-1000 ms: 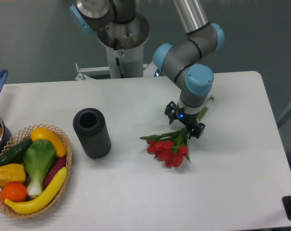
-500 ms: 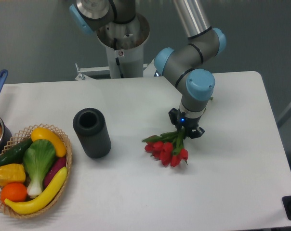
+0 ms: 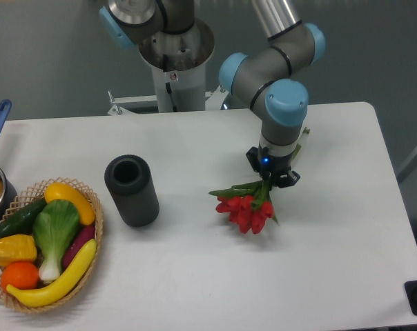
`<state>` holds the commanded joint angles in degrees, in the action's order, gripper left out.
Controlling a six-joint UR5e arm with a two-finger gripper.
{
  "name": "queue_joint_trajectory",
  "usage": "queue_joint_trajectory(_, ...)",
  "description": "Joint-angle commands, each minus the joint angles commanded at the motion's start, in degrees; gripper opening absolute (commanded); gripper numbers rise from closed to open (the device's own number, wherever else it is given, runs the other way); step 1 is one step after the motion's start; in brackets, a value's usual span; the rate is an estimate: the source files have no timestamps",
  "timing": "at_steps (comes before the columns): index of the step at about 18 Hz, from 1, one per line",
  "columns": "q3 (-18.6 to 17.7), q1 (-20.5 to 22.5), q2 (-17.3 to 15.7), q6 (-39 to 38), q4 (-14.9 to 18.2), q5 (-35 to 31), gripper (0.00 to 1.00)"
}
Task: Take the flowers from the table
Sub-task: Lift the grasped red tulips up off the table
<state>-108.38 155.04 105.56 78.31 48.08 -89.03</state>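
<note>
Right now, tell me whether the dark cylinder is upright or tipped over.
Upright. The dark cylinder stands on its base on the table, with its open round mouth facing up toward the camera.

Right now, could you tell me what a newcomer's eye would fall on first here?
Probably the flowers, bright red against the white table right of centre, with the gripper shut on their stems. Next, the dark cylinder standing upright further left, and the basket of colourful produce at the left edge.

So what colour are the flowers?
Red, with green stems and leaves; the flowers show clearly in the fixed camera view.
</note>
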Motion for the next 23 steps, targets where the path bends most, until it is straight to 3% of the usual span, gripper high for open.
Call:
queue_joint_trajectory(6, 3.7, 0.8, -0.4, -0.7, 1.4, 0.0, 0.00)
queue_joint_trajectory(15, 15.0, 3.0, 0.3, -0.4, 13.2, 0.1, 0.00)
queue_joint_trajectory(23, 14.4, 2.1, 0.0, -0.4, 13.4, 0.4, 0.00)
